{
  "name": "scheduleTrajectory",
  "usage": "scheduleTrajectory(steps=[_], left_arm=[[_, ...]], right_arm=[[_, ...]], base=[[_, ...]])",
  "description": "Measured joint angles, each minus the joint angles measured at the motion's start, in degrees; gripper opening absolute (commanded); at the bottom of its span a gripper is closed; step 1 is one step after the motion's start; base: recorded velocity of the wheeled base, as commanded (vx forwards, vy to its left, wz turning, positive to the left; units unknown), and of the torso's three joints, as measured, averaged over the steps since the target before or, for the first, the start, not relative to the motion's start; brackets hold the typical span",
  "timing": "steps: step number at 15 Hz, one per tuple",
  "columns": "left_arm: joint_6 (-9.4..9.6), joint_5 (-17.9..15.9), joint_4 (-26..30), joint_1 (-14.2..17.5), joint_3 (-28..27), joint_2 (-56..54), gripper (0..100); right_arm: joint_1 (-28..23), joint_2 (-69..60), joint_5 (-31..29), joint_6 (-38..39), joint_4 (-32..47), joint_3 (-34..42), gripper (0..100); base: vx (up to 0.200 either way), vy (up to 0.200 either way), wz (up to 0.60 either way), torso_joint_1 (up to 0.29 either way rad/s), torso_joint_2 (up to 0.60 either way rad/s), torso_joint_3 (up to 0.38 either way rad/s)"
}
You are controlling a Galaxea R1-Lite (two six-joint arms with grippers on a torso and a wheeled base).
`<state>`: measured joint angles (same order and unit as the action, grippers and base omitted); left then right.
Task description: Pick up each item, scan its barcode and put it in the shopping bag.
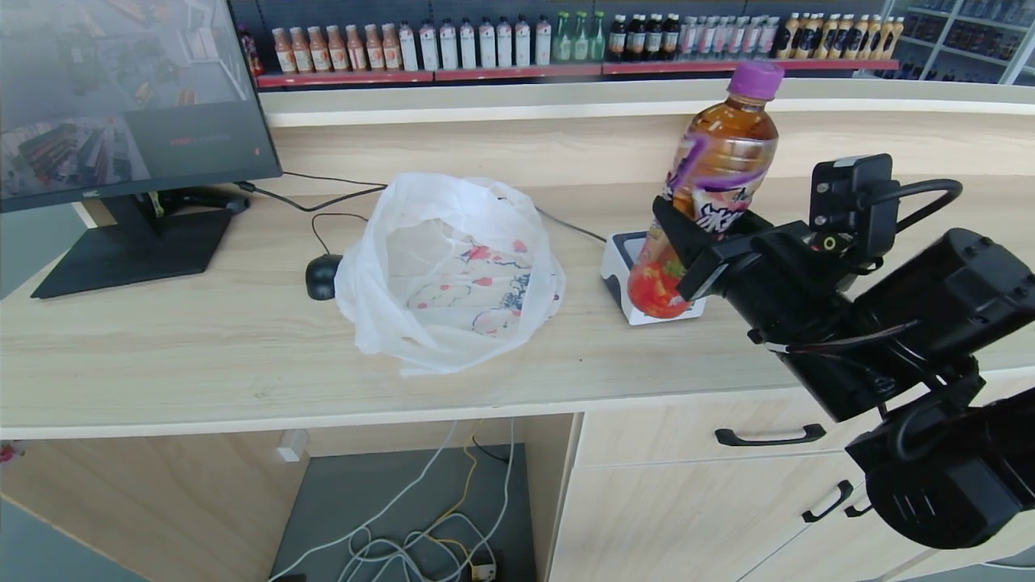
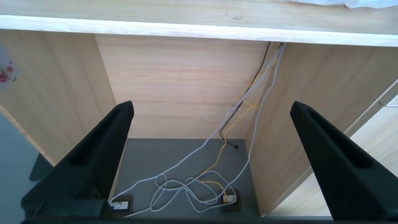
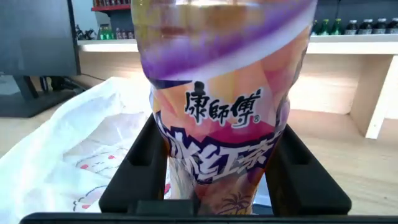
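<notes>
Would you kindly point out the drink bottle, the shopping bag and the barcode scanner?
drink bottle [image 1: 722, 162]: head view, on its labelled body.
shopping bag [image 1: 368, 283]: head view, on its left plastic wall.
barcode scanner [image 1: 621, 257]: head view, on its white casing.

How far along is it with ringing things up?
Done: the bottle is picked up, clamped in the right gripper. In hand: it is held at the scanner, apparently to scan. Left: putting it into the open shopping bag; the bag's contents are unclear.
</notes>
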<state>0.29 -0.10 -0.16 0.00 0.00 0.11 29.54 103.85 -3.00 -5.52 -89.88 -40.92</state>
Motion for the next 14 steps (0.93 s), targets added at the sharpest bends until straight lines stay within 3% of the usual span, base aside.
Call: scheduleTrajectory(steps=[7,14], left_arm=[[0.02,0.0,0.0,0.0,0.0,-0.01,100],[-0.13,-0.01,-0.02,0.07,0.0,0.0,100]], right_arm=[[-5.51,0.74,-0.12,-3.34,-0.09,-1.83,0],[-7.44,0.61,-0.11,-2.82,-0.13,-1.44,0]], base=[[0.0,0.0,0.0,0.0,0.0,0.0],[0.0,0.2,0.0,0.003,0.0,0.004]])
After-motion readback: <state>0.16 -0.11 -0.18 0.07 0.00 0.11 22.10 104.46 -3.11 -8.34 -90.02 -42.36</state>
